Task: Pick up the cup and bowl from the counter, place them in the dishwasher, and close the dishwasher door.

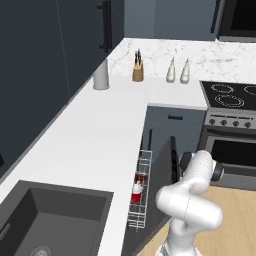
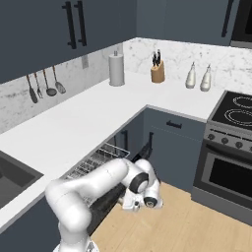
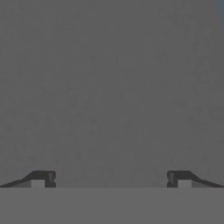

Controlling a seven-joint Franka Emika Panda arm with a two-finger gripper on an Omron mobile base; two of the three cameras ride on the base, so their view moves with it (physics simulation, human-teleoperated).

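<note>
Two dishes already sit in the pulled-out white wire rack in the left base view: the red cup upright near its front, and above it a dark, low round shape that I take to be the bowl, though it is small and hard to read. That leaves the door as the step in hand. The dishwasher door, a flat dark grey-blue panel, stands partly open beside the rack, and the white arm is bent low against its outer face. The white counter is smooth with a thick edge; a grey cylinder canister, a wooden knife block and two pale bottles stand at the back.

From the right base view, the rack shows as thin white wire under the counter edge, the door edge dark below it, and the gripper is low at the door, turned toward it.

Along the hand view, both dark fingertips stand spread wide with nothing between them, facing a plain matte grey surface, probably the door panel close up. Next, I judge, the rack must slide in and the panel be pushed flat-on until it shuts.
</note>
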